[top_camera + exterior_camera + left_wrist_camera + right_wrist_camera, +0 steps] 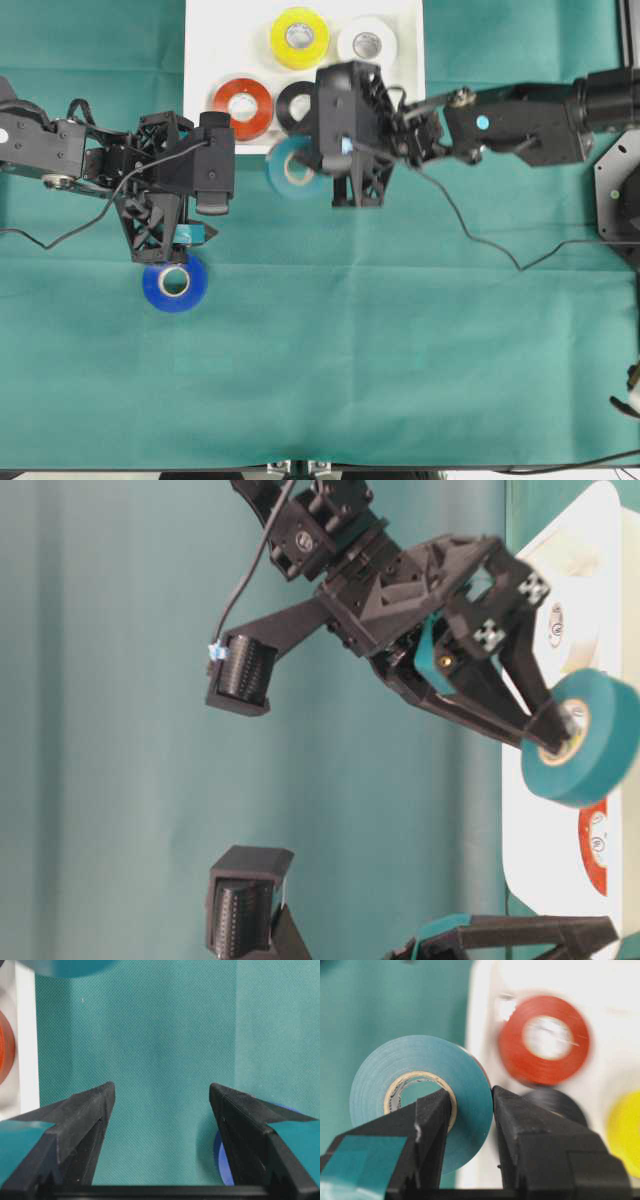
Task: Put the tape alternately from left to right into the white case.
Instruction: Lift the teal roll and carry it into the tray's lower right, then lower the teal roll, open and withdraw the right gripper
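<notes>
On the green-draped tabletop [400, 360], nearest the onlooker, a blue roll of tape [174, 284] is lying flat with its core hole facing straight up, resting just below the left claw [200, 222]. That claw is hanging released over bare cloth, its two fingers [85, 1110] standing wide apart with nothing between them; the blue roll is peeking out beside the right-hand one.

Farther back, the right claw [472, 1110] is clenching the teal roll of tape [420, 1095] by its wall, one finger inside the pale core and the other on the outer face. The roll is hanging clear of the cloth at the near edge of the white case [205, 40], its hole showing from overhead and facing out to the side in the table-level view.

Beyond it, four rolls are lying flat in the white case with holes upward: red-orange [242, 107] and black [293, 100] in the nearer row, yellow [299, 37] and white [367, 43] in the far row. The black roll is partly hidden under the right arm.
</notes>
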Motion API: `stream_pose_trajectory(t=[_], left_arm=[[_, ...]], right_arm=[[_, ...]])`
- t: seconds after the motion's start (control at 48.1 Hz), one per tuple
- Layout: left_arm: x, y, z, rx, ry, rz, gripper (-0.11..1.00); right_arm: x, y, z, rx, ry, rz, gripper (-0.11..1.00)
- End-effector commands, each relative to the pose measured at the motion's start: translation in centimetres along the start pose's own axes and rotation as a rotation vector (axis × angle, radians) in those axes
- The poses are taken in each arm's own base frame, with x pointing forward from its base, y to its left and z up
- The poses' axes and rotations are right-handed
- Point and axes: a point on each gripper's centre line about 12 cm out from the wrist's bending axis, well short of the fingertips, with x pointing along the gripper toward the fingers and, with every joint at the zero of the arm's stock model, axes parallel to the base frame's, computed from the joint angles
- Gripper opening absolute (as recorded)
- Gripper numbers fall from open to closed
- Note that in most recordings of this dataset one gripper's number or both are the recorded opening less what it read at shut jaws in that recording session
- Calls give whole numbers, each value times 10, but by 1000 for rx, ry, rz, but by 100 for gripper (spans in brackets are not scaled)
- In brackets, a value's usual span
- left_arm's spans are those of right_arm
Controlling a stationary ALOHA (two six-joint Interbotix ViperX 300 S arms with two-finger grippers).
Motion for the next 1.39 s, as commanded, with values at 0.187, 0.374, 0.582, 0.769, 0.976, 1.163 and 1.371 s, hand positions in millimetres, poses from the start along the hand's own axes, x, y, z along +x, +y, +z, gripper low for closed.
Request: stream_pose_trajectory(t=[0.187, 0.374, 0.582, 0.769, 0.976, 1.163, 1.371], left_arm=[[-9, -2, 10, 0, -41, -6, 94], [-9, -2, 10, 0, -41, -6, 94], [-9, -2, 10, 0, -43, -6, 94], [-9, -2, 10, 0, -43, -6, 94], [-9, -2, 10, 0, -43, -6, 94], [-9, -2, 10, 1, -43, -6, 94], [-9, -2, 10, -2, -43, -6, 94]], right_arm=[[-11, -27, 6, 32, -12, -66, 32], [-21, -40, 0, 50, 3, -104, 31], [-38, -44, -13, 60, 12, -115, 31], [-54, -45, -24, 68, 16, -122, 31], [-62, -48, -33, 83, 25, -132, 31], [-62, -48, -33, 85, 20, -131, 31], [-63, -60, -37, 103, 31, -158, 31]])
